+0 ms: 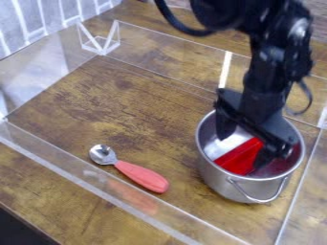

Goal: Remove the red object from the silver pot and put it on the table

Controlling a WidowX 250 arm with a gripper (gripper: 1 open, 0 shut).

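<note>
Your black, jointed robot hand (253,134) reaches down into the mouth of the round, shiny steel pot (243,182), its fingers spread wide. The red object, a flat, elongated bright red block (235,161), lies inside the pot, between the spread fingers as you view it; whether either finger touches it, you cannot tell. The block is tilted, one end toward the pot's near wall and the other toward the far side, and the hand hides part of it. Above the pot, your black robot arm (262,21) enters from the top edge of the view.

On the pot's near side, facing you, a small wire loop handle (259,198) hangs from the outer wall. The pot stands upright on the bench, a dark brown wood-grain surface (109,110). To the left of the pot in your view, and apart from it, lies a spoon with a silver metal bowl and a red-orange handle (141,176); its bowl points away from the pot and its handle end toward it.

Beyond the pot, toward the upper left, you see a small clear acrylic piece with white edges (98,40). Low, clear acrylic walls (121,191) border the bench, one running in front of the pot and spoon.
</note>
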